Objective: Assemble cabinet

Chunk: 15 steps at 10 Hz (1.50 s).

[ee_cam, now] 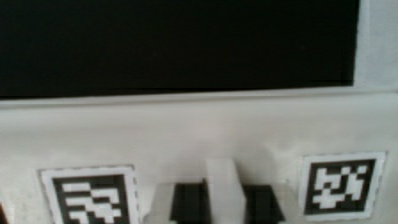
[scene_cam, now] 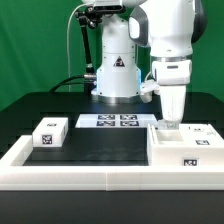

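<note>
Exterior view: the cabinet (scene_cam: 170, 150) (ee_cam: 178, 125), a large white box with black-and-white tags on its faces, sits on the black tabletop (scene_cam: 100, 148) at the exterior view's right, just behind the long white rail (scene_cam: 90, 178) that edges the front. The arm (scene_cam: 165, 40) stands directly above the cabinet, its white wrist pointing straight down and its lower end level with the cabinet's upper surface, at the side nearer the marker board (scene_cam: 108, 121). That board lies flat on the tabletop beside the cabinet, toward the exterior view's left and a little farther back. A small white tagged block (scene_cam: 50, 132) rests well apart from the cabinet, beyond the board on the same side. The blurred wrist view shows a white face of the cabinet carrying two tags, with a narrow white upright ridge (ee_cam: 222, 185) between them. The dark fingers (ee_cam: 182, 205) appear on either side of that ridge, but I cannot tell whether they press on it or merely straddle it.
</note>
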Each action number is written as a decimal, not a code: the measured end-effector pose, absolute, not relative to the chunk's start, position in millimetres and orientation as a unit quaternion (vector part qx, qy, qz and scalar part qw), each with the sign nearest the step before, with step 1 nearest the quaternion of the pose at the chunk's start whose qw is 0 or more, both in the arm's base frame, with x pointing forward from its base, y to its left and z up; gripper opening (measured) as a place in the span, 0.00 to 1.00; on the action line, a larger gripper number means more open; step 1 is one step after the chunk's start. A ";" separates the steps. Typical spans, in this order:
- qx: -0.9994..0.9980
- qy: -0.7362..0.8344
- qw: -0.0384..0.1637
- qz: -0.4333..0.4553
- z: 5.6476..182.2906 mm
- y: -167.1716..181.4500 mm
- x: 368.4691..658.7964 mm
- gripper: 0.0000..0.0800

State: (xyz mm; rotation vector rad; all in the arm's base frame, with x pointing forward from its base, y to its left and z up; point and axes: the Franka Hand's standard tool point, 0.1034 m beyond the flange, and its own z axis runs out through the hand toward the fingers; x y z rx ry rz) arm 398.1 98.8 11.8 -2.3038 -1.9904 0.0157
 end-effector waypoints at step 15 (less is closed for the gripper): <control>-0.778 -0.628 0.020 0.008 67.0 65.9 449.6 0.09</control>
